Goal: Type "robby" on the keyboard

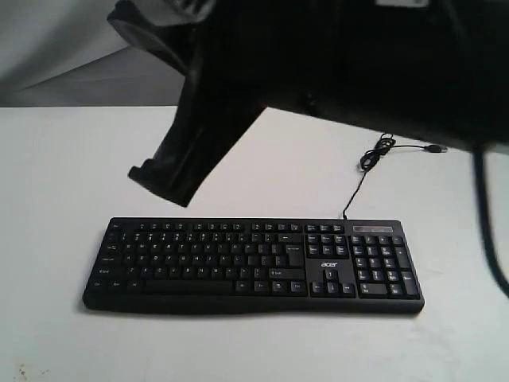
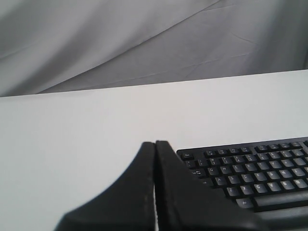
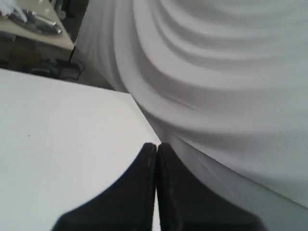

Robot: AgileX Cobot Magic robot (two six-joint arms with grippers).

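Exterior view: the wide black plastic keyboard (image 1: 253, 267) lies lengthwise along the front edge of the white counter (image 1: 56, 159); the right gripper (image 1: 159, 181) hangs behind its left end. Left wrist view: jaws pressed together, keys just beside, so this arm seems nearer. Right wrist view: the right gripper (image 3: 156, 147), likewise closed, faces a counter edge; no keyboard.

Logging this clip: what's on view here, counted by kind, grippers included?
keyboard: 1
cable: 1
grippers: 2, the left gripper and the right gripper, both shut
table: 1
Total: 5
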